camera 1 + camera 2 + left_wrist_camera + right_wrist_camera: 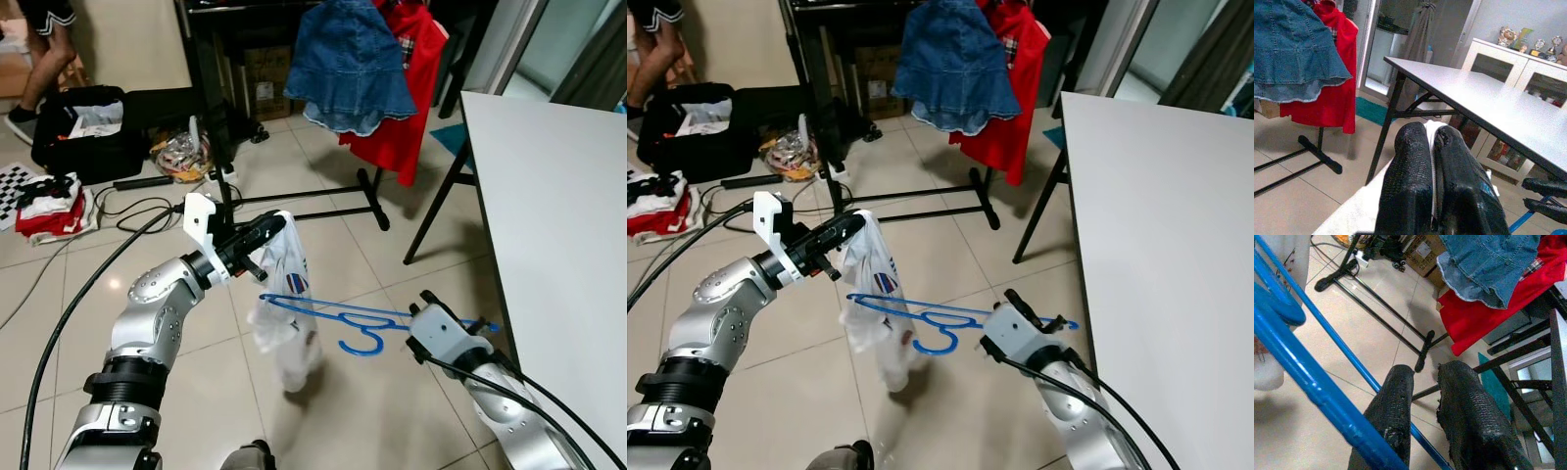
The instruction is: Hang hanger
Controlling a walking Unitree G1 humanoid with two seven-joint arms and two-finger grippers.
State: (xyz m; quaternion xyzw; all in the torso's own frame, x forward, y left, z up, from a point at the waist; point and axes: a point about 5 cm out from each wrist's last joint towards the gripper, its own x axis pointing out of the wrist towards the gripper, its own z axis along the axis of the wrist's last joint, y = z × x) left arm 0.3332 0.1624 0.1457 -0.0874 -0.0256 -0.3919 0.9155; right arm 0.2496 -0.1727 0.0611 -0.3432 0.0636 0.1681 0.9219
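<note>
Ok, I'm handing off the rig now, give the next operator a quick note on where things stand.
Left gripper: shut on the white shirt, held up above the floor.
Right gripper: partly open, with one finger through one end of the blue hanger, which lies roughly level with its other end at the shirt.
Clothes rack stands ahead, with a denim skirt and red garment on it.
Done: both items in hand.
Left: get the shirt onto the hanger, then hang it on the rack.
</note>
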